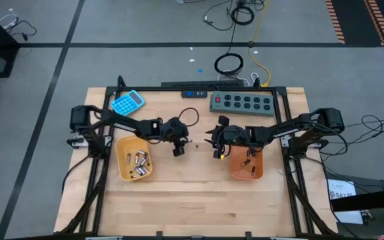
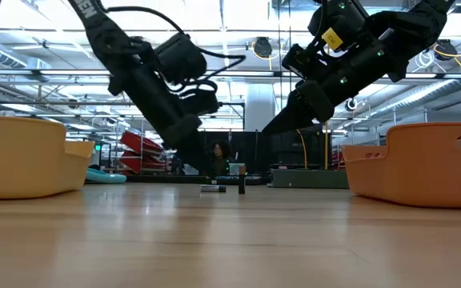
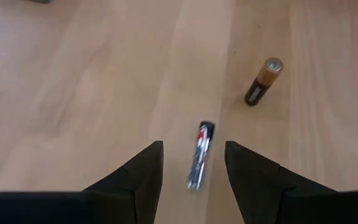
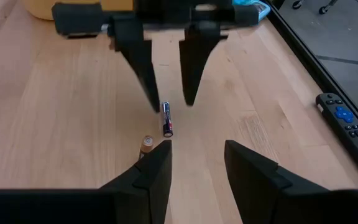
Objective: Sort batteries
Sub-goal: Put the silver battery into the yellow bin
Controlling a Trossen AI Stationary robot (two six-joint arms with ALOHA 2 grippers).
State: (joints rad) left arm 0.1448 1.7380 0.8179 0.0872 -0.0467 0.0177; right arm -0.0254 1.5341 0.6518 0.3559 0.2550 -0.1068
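At the centre of the overhead frame, the left claw (image 3: 193, 163) is hovering with fingers apart astride the slim battery (image 3: 200, 155), ready to descend and pinch, while the right claw (image 4: 196, 163) is waiting open beside the copper-topped battery (image 4: 146, 145).

A blue calculator (image 1: 127, 102) lies near the wooden table's (image 1: 192, 200) far left corner, and a grey power strip (image 1: 241, 103) (round outlets, one red switch) sits along the far edge. A black remote (image 4: 348, 124) rests beside the table's edge
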